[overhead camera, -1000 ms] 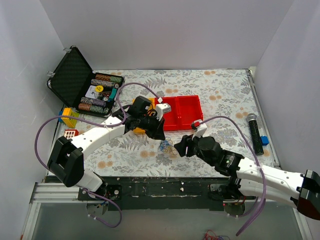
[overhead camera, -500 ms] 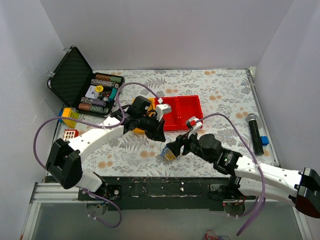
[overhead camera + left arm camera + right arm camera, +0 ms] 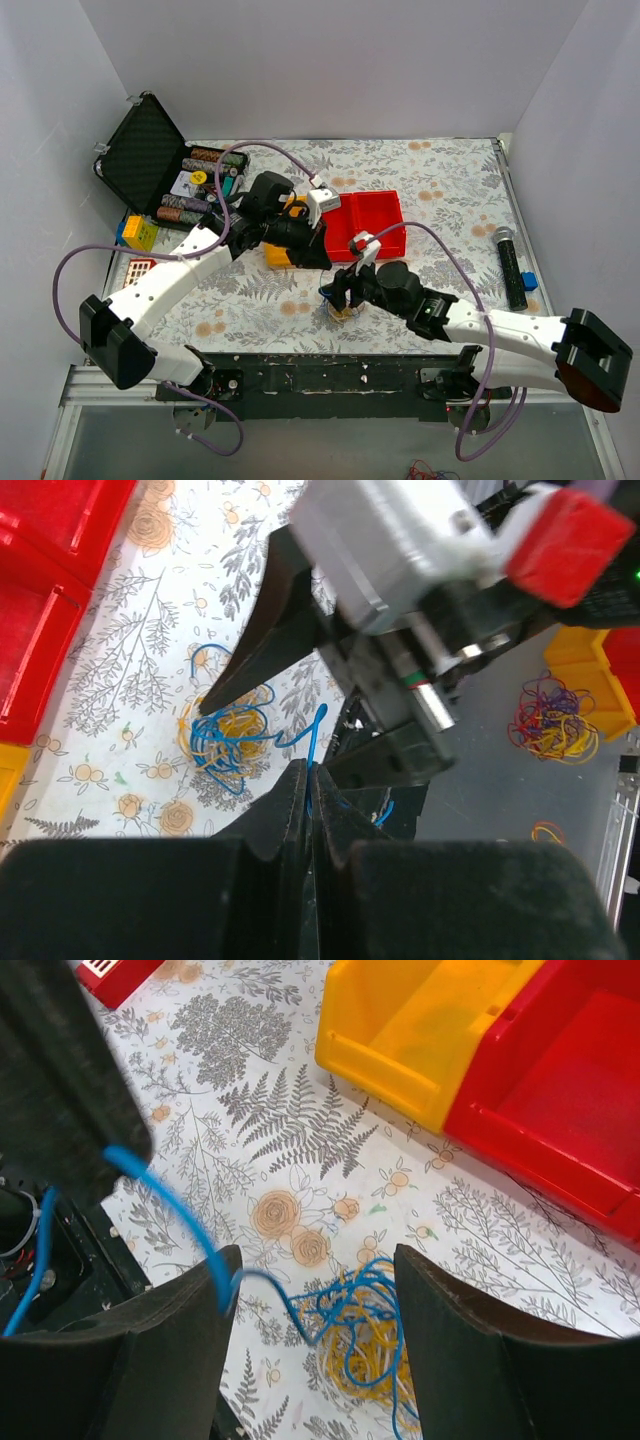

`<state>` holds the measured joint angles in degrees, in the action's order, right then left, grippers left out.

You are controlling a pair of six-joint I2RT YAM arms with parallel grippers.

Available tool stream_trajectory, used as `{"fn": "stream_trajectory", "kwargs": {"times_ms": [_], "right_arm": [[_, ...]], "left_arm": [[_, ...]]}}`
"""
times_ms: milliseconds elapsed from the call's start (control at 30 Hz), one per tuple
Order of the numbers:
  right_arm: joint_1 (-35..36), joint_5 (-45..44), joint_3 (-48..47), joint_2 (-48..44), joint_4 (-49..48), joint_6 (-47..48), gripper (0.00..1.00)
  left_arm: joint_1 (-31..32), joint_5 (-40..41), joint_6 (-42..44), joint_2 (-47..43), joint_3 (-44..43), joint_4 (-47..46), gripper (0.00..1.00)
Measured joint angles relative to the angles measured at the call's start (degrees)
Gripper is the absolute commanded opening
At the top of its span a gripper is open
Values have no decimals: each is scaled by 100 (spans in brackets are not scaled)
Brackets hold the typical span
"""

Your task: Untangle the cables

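Note:
The cables (image 3: 341, 306) lie as a small tangle of blue and tan-yellow strands on the flowered table near its front edge. The tangle also shows in the left wrist view (image 3: 230, 738) and in the right wrist view (image 3: 385, 1345). My left gripper (image 3: 316, 256) (image 3: 309, 772) is shut on one blue strand (image 3: 165, 1200), which runs slack from the tangle up to its jaws. My right gripper (image 3: 340, 293) (image 3: 315, 1260) is open and hovers right over the tangle, one finger (image 3: 470, 1350) on each side, holding nothing.
A red bin (image 3: 378, 222) and a yellow bin (image 3: 283, 250) stand just behind the grippers. An open black case (image 3: 170, 175) of chips is at the back left, toy blocks (image 3: 136, 232) at the left edge, a black cylinder (image 3: 510, 265) at the right.
My right gripper has moved left and come over the tangle. My left arm has drawn up and back, pulling the blue strand out of the tangle.

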<state>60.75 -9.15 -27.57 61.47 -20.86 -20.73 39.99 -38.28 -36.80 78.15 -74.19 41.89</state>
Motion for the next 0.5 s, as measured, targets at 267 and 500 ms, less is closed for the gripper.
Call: {"fn": "stream_trajectory", "kwargs": {"times_ms": [267, 500], "right_arm": [[2, 205, -295, 981, -393, -103, 62], [57, 350, 149, 1115, -656, -389, 62]], "left_arm": [[0, -129, 52, 50, -1117, 645, 0], [0, 374, -48, 70, -3080, 581, 0]]}}
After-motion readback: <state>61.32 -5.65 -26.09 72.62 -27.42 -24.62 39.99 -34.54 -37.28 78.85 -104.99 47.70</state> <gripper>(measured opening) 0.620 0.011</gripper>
